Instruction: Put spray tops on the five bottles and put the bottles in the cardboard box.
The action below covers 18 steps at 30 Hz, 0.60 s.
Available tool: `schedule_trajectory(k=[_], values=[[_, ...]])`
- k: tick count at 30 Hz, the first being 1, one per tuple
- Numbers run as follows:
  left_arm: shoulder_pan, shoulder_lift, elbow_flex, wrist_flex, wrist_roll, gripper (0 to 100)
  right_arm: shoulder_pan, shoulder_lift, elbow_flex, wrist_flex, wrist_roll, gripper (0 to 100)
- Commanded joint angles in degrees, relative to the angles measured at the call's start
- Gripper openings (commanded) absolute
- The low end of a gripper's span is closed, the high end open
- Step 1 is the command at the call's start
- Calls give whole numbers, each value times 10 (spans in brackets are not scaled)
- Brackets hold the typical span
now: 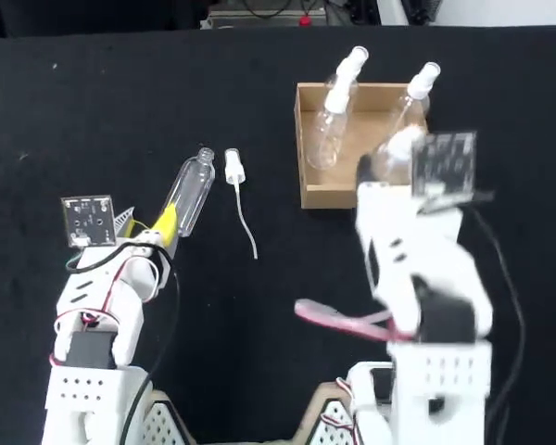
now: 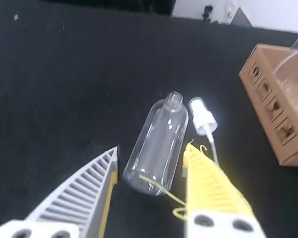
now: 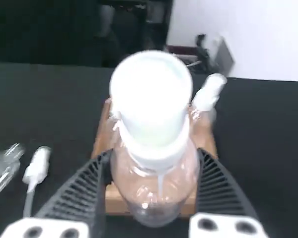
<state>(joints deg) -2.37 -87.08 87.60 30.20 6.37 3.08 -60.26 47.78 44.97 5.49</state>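
Note:
A clear bottle without a top (image 1: 191,191) (image 2: 158,144) lies on the black table, neck pointing away from the arms. My left gripper (image 1: 157,230) (image 2: 151,171) is open, its fingers on either side of the bottle's base. A loose white spray top (image 1: 234,170) (image 2: 203,116) with its thin tube lies just right of that bottle. My right gripper (image 1: 389,171) (image 3: 151,193) is shut on a capped bottle (image 3: 153,144), held upright over the near edge of the cardboard box (image 1: 308,192) (image 3: 102,144). Three capped bottles (image 1: 334,111) (image 1: 410,100) lean in the box.
The black cloth covers the whole table. The box stands at the back, right of centre, and its brown side (image 2: 280,116) shows in the left wrist view. A red cable (image 1: 338,320) loops by the right arm's base.

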Motion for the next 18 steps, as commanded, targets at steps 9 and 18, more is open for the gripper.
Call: schedule_trajectory(k=[9,18], values=[[0,-6,65,-120,5,202,48,253,-42,-253,-29,145],[0,-6,66,-118,5,202,32,385,-46,-371,-68,145]])
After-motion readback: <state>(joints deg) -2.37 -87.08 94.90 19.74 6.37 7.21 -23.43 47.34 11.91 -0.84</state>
